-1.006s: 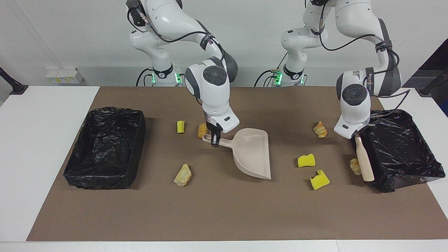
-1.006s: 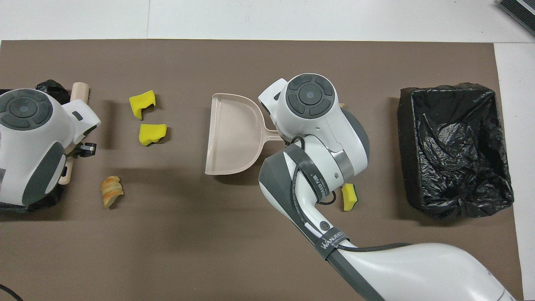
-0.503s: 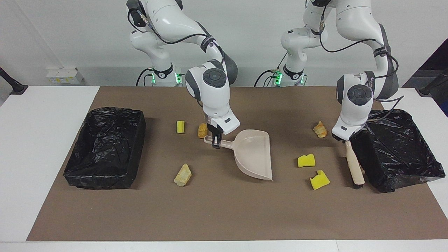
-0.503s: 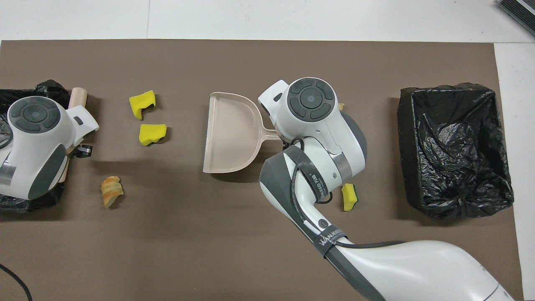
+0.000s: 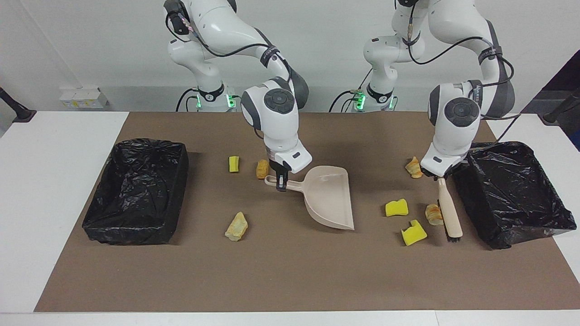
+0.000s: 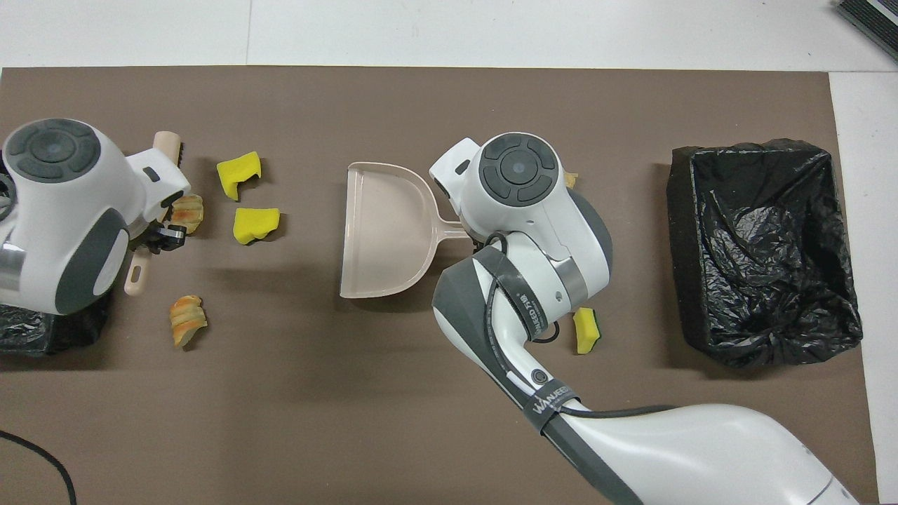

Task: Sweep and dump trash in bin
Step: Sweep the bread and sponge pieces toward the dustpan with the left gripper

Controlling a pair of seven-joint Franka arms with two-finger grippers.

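Since sweeping takes a tool in each arm, both end effectors are loaded. Nearest the robots lie three pieces of trash [image 5: 396, 207]: a yellow chunk [image 5: 234, 164] and a brown lump [image 5: 262, 169] side by side, and a croissant-like lump [image 5: 414, 167] toward the left arm's end.

The right end effector [image 5: 281, 181] is clamped on the handle of the dustpan [image 5: 328, 197] at mid-counter. The pan's open mouth faces the left arm's end, probably so trash from there can be pushed straight in.

The left end effector [image 5: 437, 176] is shut on the handle of the brush [image 5: 448, 210], just beside the lined bin [image 5: 512, 190]. The brush head points away from the robots, bristles low at the mat. A bread lump [image 5: 434, 214] touches the brush on the dustpan's side, so the stroke looks aimed at the pan.

Two yellow sponges [image 5: 413, 232] sit between that lump and the dustpan, in the likely path. A tan piece [image 5: 237, 226] lies apart, nearer the second bin [image 5: 136, 190] at the right arm's end. No piece is in the pan or visibly in either bin yet.

A brown mat [image 5: 290, 280] covers the white counter [image 5: 54, 190] and looks flat and matte, good for sliding a pan lip. A plain white wall [image 5: 90, 45] with a socket box [image 5: 84, 97] backs the arms.
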